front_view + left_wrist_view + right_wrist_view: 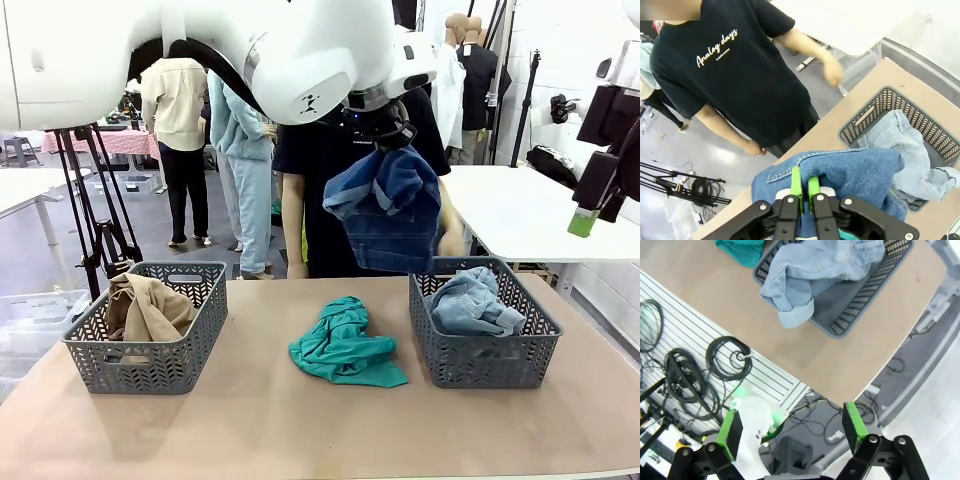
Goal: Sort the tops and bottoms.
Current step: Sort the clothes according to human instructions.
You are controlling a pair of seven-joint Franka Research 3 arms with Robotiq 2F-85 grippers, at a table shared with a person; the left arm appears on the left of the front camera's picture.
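Item 1. Dark blue denim shorts (385,210) — heavy twill, stitched seams and a hem band visible, bunched into thick folds. Hanging in the air clear of the worktop (300,430), pinched at a top fold by the left hand (804,184); green pads pressed together on the cloth. Suspended near the left end of the right basket (480,360); whether directly over it cannot be told.

Item 2. Pale light-blue denim garment (475,300) — softer, washed-out weave, crumpled in a heap inside the right basket, one cuffed end draped toward the rim.

Item 3. Teal-green tee (345,345) — thin knit, limp, rumpled into a rough triangular mound. Lying loose on the bare worktop between the two baskets, just beside the right one, touching neither.

Item 4. Tan-beige top (150,308) — smooth soft cloth, folded over itself inside the left basket (150,365), rising a little above its rim.

Item 5. Two baskets — grey plastic, rectangular, herringbone-pattern openwork walls, slot handles at the ends. Set well apart on the worktop.

Item 6. Worktop — flat, matt, brown, paper-like surface.

Item 7. Right hand (792,422) — fingers spread wide, nothing between the green pads. Held high beyond the worktop's right edge, above coiled black cables (730,360) on the floor.

Item 8. Person in black printed T-shirt (735,65) — standing at the far side, behind the hanging shorts.
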